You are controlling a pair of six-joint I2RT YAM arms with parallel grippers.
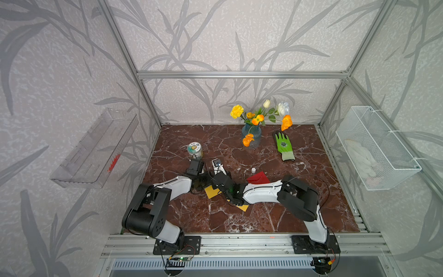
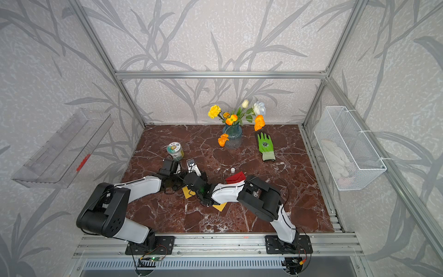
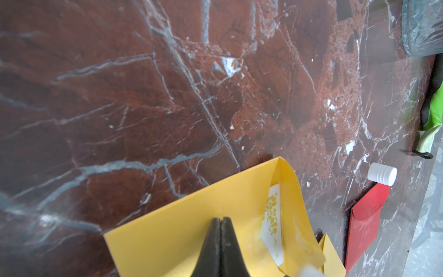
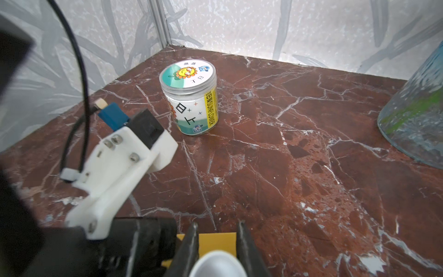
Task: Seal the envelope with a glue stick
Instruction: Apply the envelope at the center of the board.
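The yellow envelope (image 3: pixel 167 235), flap raised, lies mid-way across the table (image 1: pixel 263 215). In both top views it is largely hidden beneath the left gripper (image 3: pixel 220 219), which rests on it with fingers together, and the right gripper (image 4: pixel 217 225). The latter clamps the glue stick (image 4: pixel 217 263), showing only a white round end, over the envelope. Around it: jar (image 1: pixel 194 150) at 11 o'clock, red envelope (image 1: pixel 259 178) at 2, white cap (image 1: pixel 253 170) at 1.

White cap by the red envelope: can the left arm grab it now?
Probably not yet. The left fingers are shut, down on the yellow envelope, and the right arm sits close beside them, toward the white cap. The table there looks bare, though.
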